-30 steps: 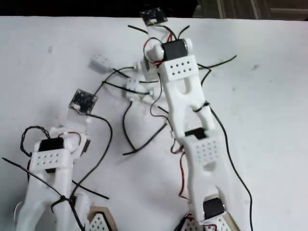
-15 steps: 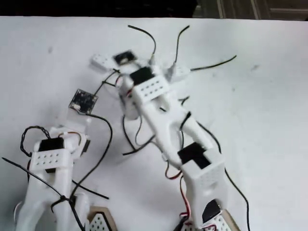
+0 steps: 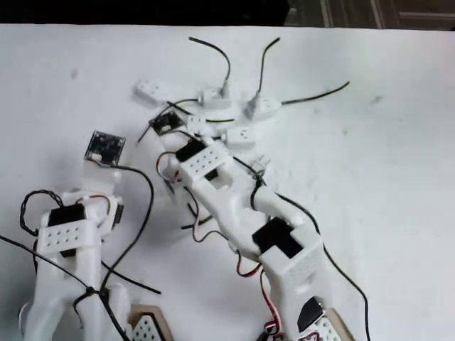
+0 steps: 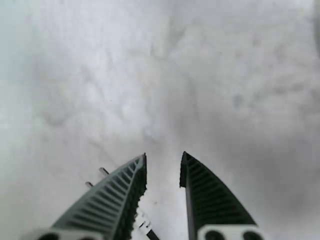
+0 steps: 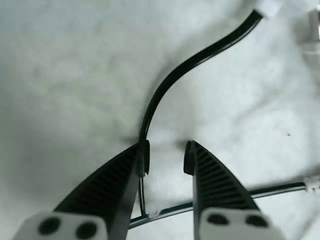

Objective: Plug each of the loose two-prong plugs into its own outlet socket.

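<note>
1. Progress: you see white plugs [image 3: 263, 107] and outlet blocks [image 3: 240, 135] lying close together at the far middle of the table [image 3: 398, 177]. One more white block [image 3: 151, 90] lies a little apart, toward the left arm's side. Several plugs already sit in outlet blocks, so judge the task partly done, with some insertions still to do.
2. Right gripper [image 5: 166, 145]: your jaws stand slightly apart and hold nothing, low over the table. A black cable [image 5: 170, 80] passes just beside one fingertip and runs on to a white plug.
3. Left gripper [image 4: 164, 156]: your jaws are apart and empty over the table, near that arm's own base, with a two-prong plug right by the left finger.
4. Change: over the last second your right arm has drawn back from the far edge and swung toward the left arm, uncovering the outlet blocks. Your left arm has shifted slightly outward.
</note>
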